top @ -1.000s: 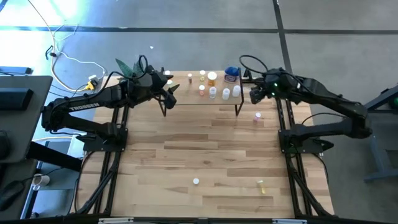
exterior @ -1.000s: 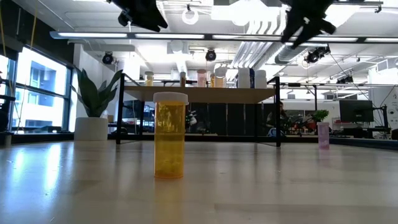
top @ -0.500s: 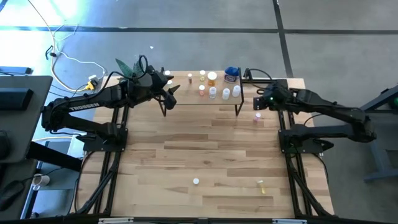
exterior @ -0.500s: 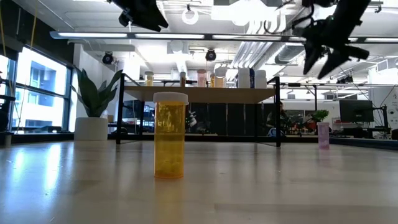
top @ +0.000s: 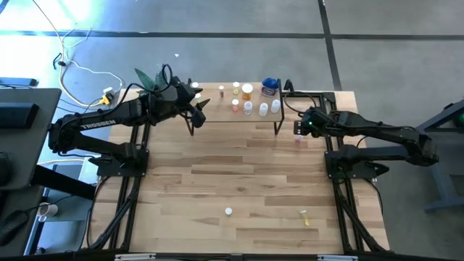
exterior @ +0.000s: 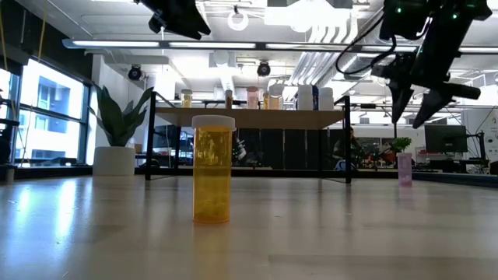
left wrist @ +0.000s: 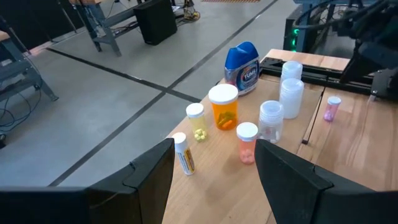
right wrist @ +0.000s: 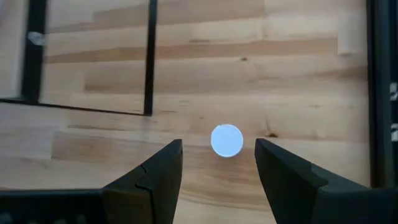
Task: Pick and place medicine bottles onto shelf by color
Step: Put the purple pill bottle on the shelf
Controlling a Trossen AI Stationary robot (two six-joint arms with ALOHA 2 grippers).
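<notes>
1. Pink little bottle stands upright on the tabletop just off the shelf's right end, roughly 3 o'clock from the shelf in the high view; its white cap faces straight up.
2. Right gripper hangs right above it, fingers spread with nothing held; in the right wrist view the cap sits between the two fingers, a touch ahead of the tips; so the long axis is vertical and I'd guess a straight drop gets it.
3. Right arm is clearly the nearer one; left gripper hovers over the shelf's left end, fingers apart and empty.
4. Already on the shelf: a blue bottle reading "TUMS", an orange one, white ones, a small pinkish one; the other labels are too small to read.
5. Still loose at 6 o'clock on the table: a yellow bottle and a white-capped one.
6. "TROSSEN" is printed on the left arm.
</notes>
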